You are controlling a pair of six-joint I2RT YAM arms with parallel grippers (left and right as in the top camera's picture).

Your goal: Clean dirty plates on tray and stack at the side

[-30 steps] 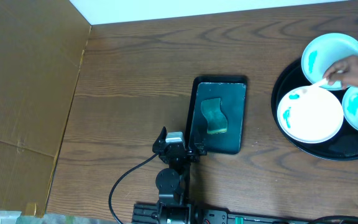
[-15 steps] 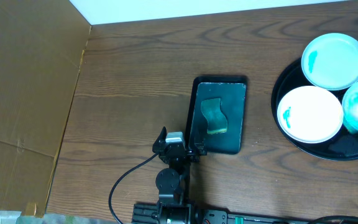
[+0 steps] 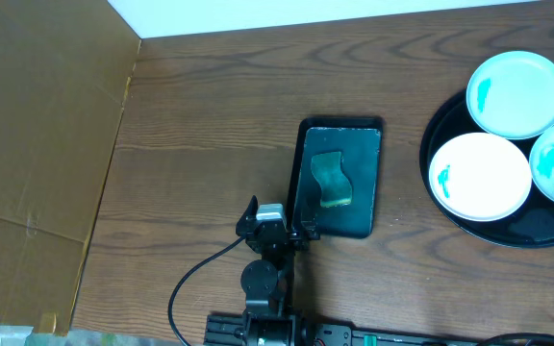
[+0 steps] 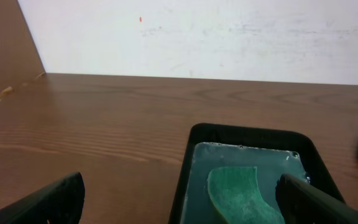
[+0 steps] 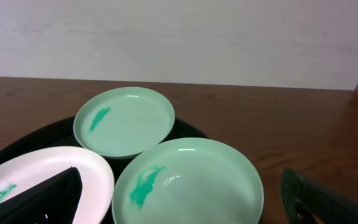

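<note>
Sitting rim to rim on the tray [image 3: 489,231], the plates [image 3: 479,176] could skid if the right gripper [image 5: 180,186], spread wide like the left gripper [image 4: 179,193], clips one.

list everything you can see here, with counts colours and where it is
plates: 3, white to pale aqua with teal smears, on the tray
tray: 1, black, round, right edge of the table
small tray: 1, dark, rectangular, table centre
sponge: 1, green, in the small tray
table: 1, brown wood
cardboard: 1, tan, left side
wall: 1, white, behind the table
cable: 1, black, near the left arm's base
left claw: 1, black, open, facing the small tray
right claw: 1, black, open, over the plates
</note>
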